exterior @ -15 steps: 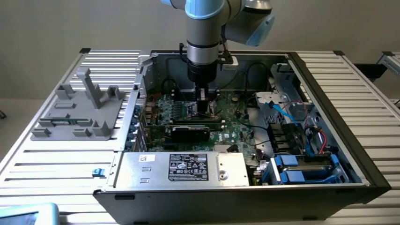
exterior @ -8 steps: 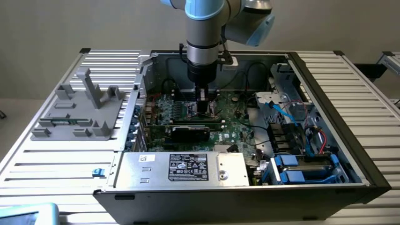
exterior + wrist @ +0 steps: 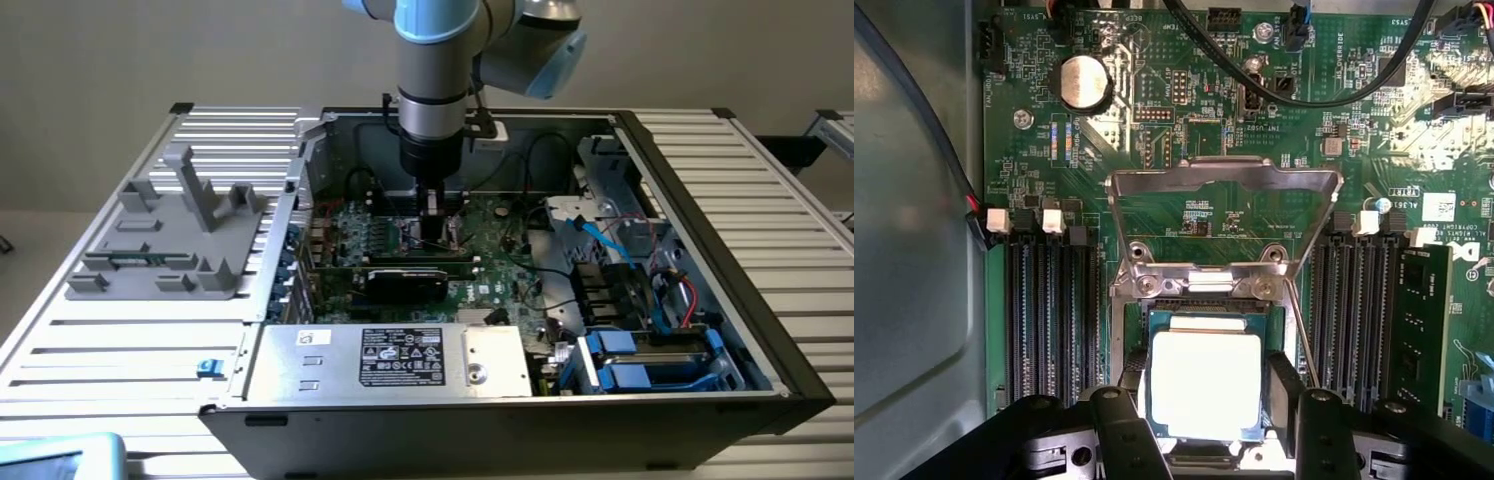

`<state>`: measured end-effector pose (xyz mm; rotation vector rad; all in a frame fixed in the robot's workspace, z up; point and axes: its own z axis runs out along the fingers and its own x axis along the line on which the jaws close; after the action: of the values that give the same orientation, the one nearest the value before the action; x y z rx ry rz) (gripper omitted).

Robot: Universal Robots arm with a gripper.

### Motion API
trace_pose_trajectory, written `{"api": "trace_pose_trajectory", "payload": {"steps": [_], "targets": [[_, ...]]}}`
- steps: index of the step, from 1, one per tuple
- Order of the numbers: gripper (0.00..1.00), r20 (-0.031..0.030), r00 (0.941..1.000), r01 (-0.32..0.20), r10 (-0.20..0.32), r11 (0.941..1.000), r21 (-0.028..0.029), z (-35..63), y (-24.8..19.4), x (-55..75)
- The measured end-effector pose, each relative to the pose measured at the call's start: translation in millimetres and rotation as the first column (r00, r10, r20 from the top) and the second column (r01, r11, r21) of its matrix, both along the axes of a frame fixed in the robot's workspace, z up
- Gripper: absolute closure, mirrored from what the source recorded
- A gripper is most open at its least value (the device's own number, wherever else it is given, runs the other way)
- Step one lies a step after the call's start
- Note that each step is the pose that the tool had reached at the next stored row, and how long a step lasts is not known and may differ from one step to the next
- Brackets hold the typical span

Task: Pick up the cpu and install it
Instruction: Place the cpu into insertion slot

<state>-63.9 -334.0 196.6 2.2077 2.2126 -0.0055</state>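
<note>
The cpu, a flat square chip with a pale metal top, sits between my two black fingers, which press on its opposite sides. My gripper is shut on it, directly over the socket on the green motherboard. The socket's metal load plate stands flipped open beyond the chip. In the exterior view my gripper reaches straight down into the open computer case, low over the board; the cpu is hidden there.
Black memory slots flank the socket on both sides. A black card lies just in front of the gripper, a silver box with a black label nearer. Black cables and a coin battery lie beyond. A grey fixture stands outside the case.
</note>
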Motion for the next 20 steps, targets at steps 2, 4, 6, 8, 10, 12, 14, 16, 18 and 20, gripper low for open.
{"api": "trace_pose_trajectory", "payload": {"steps": [2,4,6,8,10,12,14,16,18,20], "targets": [[0.44,0.0001,1.0,0.0,0.0,1.0,0.0006,-0.2,-0.1,0.1],[0.44,-0.0001,1.0,0.0,0.0,1.0,0.0004,-0.3,-0.1,0.0],[0.44,-0.0001,1.0,0.0,0.0,1.0,0.0004,-0.3,-0.2,0.0],[0.44,-0.0001,1.0,0.0,0.0,1.0,0.0004,-0.4,-0.2,0.0],[0.44,0.0,1.0,0.0,0.0,1.0,0.0005,-0.4,-0.1,0.1],[0.44,0.0,1.0,0.0,0.0,1.0,0.0005,-0.4,-0.2,0.1],[0.44,-0.0001,1.0,0.0,0.0,1.0,0.0005,-0.4,-0.2,0.4],[0.44,-0.0001,1.0,0.0,0.0,1.0,0.0005,-0.4,-0.2,0.7],[0.44,0.0,1.0,0.0,0.0,1.0,0.0005,-0.4,-0.2,0.7],[0.44,0.0,1.0,0.0,0.0,1.0,0.0004,-0.4,-0.2,0.7]]}}
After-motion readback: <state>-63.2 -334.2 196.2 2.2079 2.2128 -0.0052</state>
